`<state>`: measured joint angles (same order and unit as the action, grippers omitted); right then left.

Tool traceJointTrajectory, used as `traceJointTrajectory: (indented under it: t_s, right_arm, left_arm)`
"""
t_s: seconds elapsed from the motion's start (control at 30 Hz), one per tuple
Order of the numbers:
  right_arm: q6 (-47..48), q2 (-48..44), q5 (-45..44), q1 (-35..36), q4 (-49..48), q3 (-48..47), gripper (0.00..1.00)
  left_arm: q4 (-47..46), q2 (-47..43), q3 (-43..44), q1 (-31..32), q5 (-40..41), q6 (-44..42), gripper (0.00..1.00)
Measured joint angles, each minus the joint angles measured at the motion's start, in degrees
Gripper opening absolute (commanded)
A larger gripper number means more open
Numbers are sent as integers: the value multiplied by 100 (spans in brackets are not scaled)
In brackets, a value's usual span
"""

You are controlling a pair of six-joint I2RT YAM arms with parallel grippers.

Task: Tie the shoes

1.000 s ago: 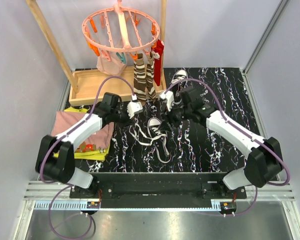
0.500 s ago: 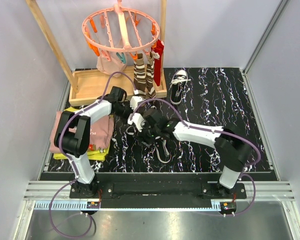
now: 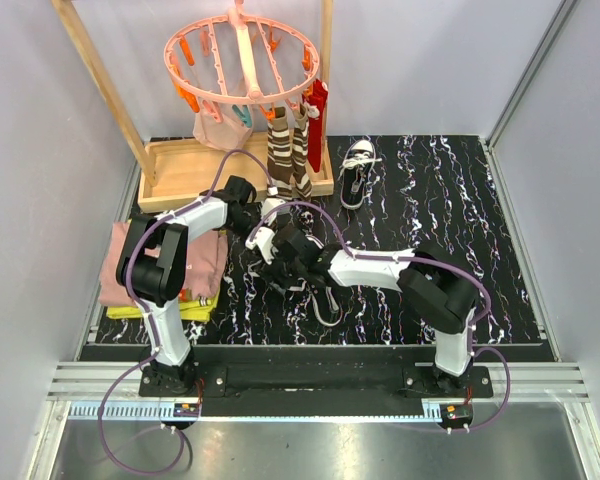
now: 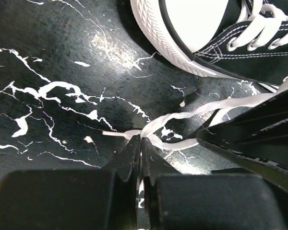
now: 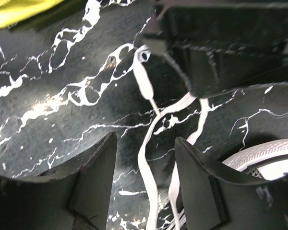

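One black shoe with a white toe cap lies mid-mat, largely under my right arm in the top view. Its long white lace trails left over the mat. My left gripper is shut on that lace where two strands cross. My right gripper hovers open just beside it, a lace strand running between its fingers untouched. From above, the left gripper and right gripper sit almost together. The second shoe stands apart at the back of the mat.
Brown striped socks hang from a pink peg hanger on a wooden frame with a tray base at back left. Folded pink and yellow cloths lie at the mat's left edge.
My right arm has swung from the right side across the near shoe to the lace on its left. The left arm has shifted and stays shut at the lace.
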<state>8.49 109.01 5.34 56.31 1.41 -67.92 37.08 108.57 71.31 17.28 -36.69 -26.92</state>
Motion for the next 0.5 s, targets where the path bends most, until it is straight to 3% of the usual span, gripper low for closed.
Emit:
traceJointTrajectory:
  t_s: [0.23,0.33,0.47,0.5]
  right_arm:
    - [-15,221,-264,0,-254,0,58]
    - [-9,358,-293,0,-289,0,51]
    - [7,446,-286,0,-369,0,31]
    - [-4,448,-275,0,-378,2,14]
  left_arm:
    - [55,2,0,0,-42,0,4]
    - [55,2,0,0,-42,-2,4]
    - [57,2,0,0,-42,-9,4]
    - [57,2,0,0,-42,-9,4]
